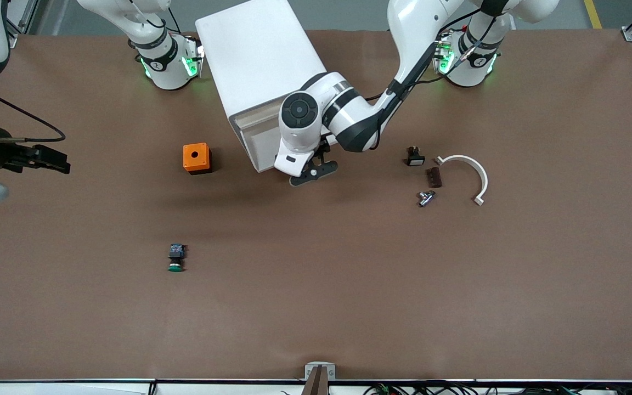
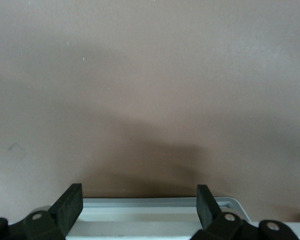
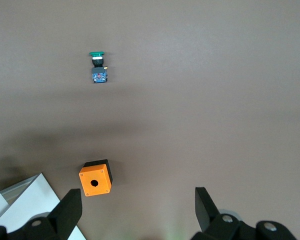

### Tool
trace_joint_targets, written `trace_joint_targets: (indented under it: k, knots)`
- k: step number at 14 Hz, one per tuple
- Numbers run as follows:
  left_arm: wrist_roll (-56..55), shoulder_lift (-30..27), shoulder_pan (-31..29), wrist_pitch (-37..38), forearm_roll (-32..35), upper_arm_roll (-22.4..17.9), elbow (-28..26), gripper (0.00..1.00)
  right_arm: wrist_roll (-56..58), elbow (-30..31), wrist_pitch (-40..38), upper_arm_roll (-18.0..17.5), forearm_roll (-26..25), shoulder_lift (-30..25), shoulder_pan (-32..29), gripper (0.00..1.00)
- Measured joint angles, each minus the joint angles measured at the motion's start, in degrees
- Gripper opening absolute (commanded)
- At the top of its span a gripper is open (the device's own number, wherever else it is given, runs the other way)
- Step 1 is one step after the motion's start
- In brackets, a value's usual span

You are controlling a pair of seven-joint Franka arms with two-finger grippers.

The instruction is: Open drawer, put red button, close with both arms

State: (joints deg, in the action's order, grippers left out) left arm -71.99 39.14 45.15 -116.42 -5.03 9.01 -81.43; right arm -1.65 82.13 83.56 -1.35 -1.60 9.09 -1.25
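Note:
The red button does not show in any view. The white drawer cabinet (image 1: 255, 71) stands at the robots' edge of the table, its front turned toward the front camera. My left gripper (image 1: 314, 171) is at the lower front edge of the cabinet, open. In the left wrist view the left gripper (image 2: 140, 197) has its fingers apart, with the pale drawer lip (image 2: 145, 212) between them. My right gripper (image 1: 55, 159) is open and empty, up over the right arm's end of the table. It also shows in the right wrist view (image 3: 140, 200).
An orange box with a hole (image 1: 197, 158) (image 3: 95, 179) sits beside the cabinet. A green-capped switch (image 1: 176, 258) (image 3: 97, 65) lies nearer the front camera. Toward the left arm's end lie a small black part (image 1: 415, 156), a brown block (image 1: 434, 176), a metal fitting (image 1: 425, 197) and a white curved piece (image 1: 472, 173).

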Motion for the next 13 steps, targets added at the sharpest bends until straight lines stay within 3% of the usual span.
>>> trace_joint_targets:
  k: [13]
  knots:
    - [-0.4,0.0,0.0,0.0,-14.3,1.9,-1.1,1.0,0.0,0.0,0.2,-0.2,0.6,-0.7,2.3,1.0]
